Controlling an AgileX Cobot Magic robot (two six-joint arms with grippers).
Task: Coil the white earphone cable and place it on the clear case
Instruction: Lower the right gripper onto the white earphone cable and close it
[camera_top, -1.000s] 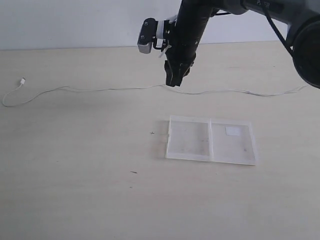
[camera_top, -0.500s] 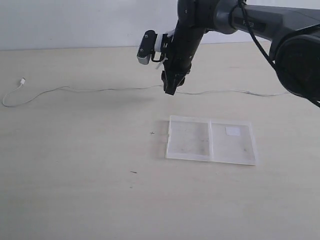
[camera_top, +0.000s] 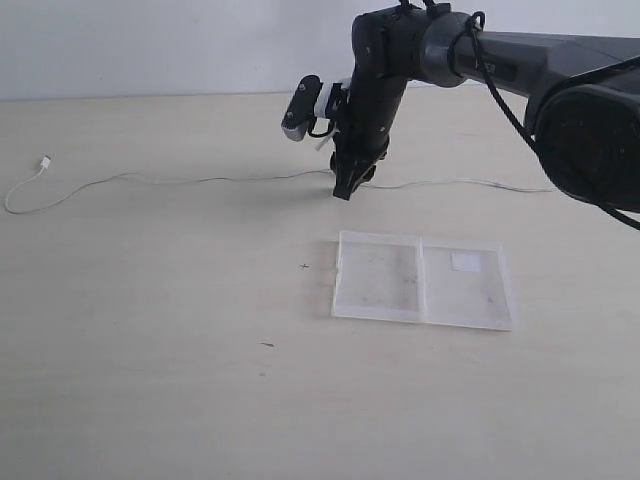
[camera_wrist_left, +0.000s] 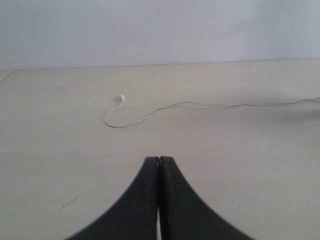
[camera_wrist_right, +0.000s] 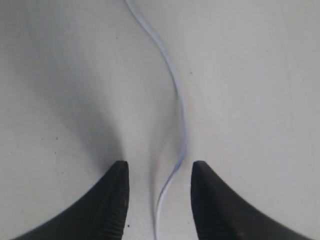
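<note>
The cable (camera_wrist_right: 178, 100) runs lengthwise between the right fingers (camera_wrist_right: 112, 200), which are open and empty above the counter (camera_top: 150, 350); the left fingers (camera_wrist_left: 145, 200) are closed and empty.

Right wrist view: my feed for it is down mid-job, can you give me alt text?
The white cable runs across the pale table and passes through the open right gripper. Its black jaws stand apart on either side of the cable without pinching it.
</note>
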